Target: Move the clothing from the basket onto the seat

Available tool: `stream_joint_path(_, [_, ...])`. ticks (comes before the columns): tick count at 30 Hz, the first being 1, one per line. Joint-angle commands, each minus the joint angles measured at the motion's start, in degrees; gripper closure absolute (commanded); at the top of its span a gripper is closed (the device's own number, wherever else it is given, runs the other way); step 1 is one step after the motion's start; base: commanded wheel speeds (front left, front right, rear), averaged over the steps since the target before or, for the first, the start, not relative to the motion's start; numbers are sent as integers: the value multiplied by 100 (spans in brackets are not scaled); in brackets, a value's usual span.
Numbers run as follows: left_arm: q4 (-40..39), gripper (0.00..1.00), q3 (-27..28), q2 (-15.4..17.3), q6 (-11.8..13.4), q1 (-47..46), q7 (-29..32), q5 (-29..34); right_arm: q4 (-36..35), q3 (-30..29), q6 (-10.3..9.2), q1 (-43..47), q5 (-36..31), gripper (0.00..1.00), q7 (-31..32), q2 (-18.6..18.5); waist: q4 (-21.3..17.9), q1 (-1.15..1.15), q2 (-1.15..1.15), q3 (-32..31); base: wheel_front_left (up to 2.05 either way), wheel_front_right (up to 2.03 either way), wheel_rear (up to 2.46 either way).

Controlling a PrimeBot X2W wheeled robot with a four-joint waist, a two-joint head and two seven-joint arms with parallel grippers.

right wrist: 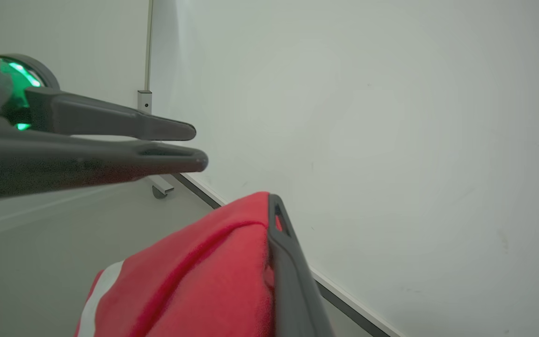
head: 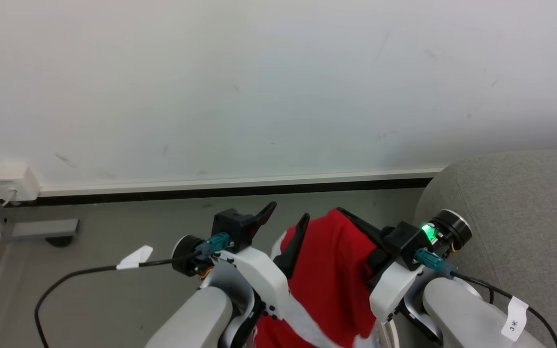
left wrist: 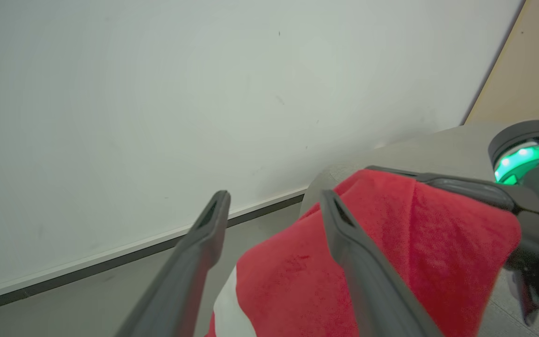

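R jaws tight on clothing [head: 328, 270]; L jaws wide, prob. just beside.

White wall [head: 278, 72] w/ socket [head: 12, 181], grey floor [head: 128, 227]

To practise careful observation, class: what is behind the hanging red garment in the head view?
Behind the red garment: grey floor, dark skirting, white wall. Its folds cover one finger of the right claw gripping it.

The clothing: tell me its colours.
The clothing is bright red with white striping; the head view shows it best.
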Motion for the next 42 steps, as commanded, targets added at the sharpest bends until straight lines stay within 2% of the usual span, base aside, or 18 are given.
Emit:
stream_joint_path(1, [25,0,-3,54,4,1,-34,59,20,-33,-12,-10,25,100,-19,-1,25,0,0,-1,0,0,0])
stream_joint_path(13, [164,0,-95,149,-10,103,-125,60,5,-228,-12,86,18,100,-19,-76,150,0,0,0,0,0,0])
stream_joint_path(22, [123,0,-130,162,23,113,-96,-1,5,-360,-12,67,-1,100,-19,-125,33,0,0,-4,0,0,0])
stream_joint_path(30, [6,0,-217,175,-3,171,-87,-21,-6,-437,-12,57,-3,100,-18,-214,-297,0,0,24,0,0,0])
stream_joint_path(35, [-128,0,-282,174,7,232,-51,-30,-51,-497,-12,54,16,100,-12,-318,-670,0,0,40,0,0,0])
stream_joint_path(42, [-415,0,-485,123,-27,310,38,8,-138,-721,-12,43,4,100,-11,-505,-1403,0,0,98,0,0,0])
